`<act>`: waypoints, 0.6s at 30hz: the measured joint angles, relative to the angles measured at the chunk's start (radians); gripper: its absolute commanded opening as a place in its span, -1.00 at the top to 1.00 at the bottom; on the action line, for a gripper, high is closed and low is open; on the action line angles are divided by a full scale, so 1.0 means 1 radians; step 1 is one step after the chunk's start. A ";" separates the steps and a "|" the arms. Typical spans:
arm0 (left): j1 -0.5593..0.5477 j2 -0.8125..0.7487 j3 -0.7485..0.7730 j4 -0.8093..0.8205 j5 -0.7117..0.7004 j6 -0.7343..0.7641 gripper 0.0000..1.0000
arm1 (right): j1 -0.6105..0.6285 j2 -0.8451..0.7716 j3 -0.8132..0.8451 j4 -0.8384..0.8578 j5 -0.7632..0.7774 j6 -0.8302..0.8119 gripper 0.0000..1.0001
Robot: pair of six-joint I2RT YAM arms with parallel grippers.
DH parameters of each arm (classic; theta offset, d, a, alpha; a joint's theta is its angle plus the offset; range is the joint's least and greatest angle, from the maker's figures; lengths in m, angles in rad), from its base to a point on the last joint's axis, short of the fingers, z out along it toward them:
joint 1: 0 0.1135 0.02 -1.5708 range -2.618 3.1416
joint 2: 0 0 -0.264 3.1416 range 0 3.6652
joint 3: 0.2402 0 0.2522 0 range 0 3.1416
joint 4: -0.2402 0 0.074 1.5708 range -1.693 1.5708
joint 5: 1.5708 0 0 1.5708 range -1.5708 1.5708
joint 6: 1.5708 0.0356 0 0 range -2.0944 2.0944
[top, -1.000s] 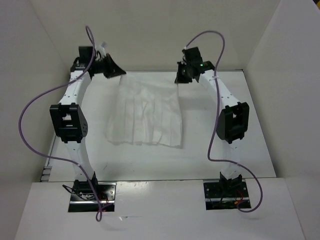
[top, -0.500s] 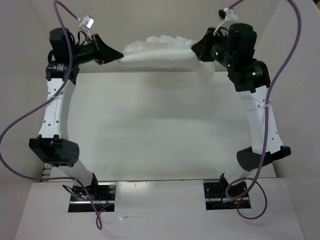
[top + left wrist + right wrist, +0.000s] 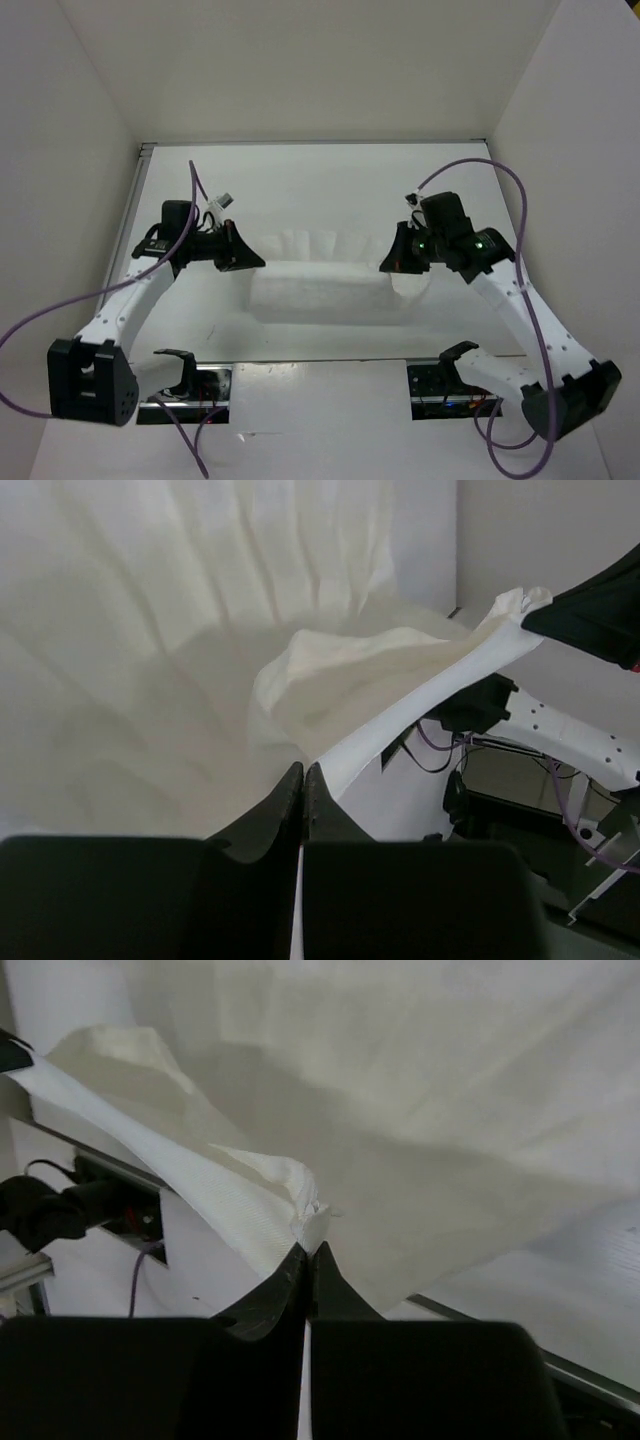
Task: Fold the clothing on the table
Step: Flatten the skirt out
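While a second ago the clothing [image 3: 325, 295] hangs over mid-worktop with both arms holding its far corners, it is now off that spot and hangs between the two arms over the near part of the worktop [image 3: 320, 185]. Half a second ago it is up high at the far side. Now it is pulled close to the arm bases.

The left jaws are pinched tight on the left corner, with fabric [image 3: 330, 690] running straight out of the closed tips. The right jaws are also tight, on the right corner, where a small bunched tuft [image 3: 300, 1195] sits at the tips. The top edge is stretched fairly taut from one to the other and the rest drapes down as a wide band. Cannot tell if the lower hem touches the worktop.

Judgement: this is the lift-and-reposition phase and no fold is set yet. The fold likely gets made on lay-down, lower part landing first and the held edge carried over it. Risk: uneven tension skews the crease.
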 measured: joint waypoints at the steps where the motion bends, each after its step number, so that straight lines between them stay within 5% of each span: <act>1: -0.003 -0.041 0.001 -0.003 0.000 -0.003 1.00 | 0.000 -0.039 -0.001 -0.006 -0.010 0.016 1.00; 4: -0.003 -0.079 0.056 -0.008 -0.005 -0.002 1.00 | 0.000 -0.093 0.016 -0.011 -0.021 0.047 1.00; 9: -0.002 0.136 0.321 -0.008 -0.047 0.031 1.00 | -0.040 0.064 0.178 0.002 0.031 0.009 1.00; 18: 0.009 0.578 1.000 -0.056 -0.060 0.068 1.00 | -0.153 0.507 0.779 0.101 0.222 -0.091 1.00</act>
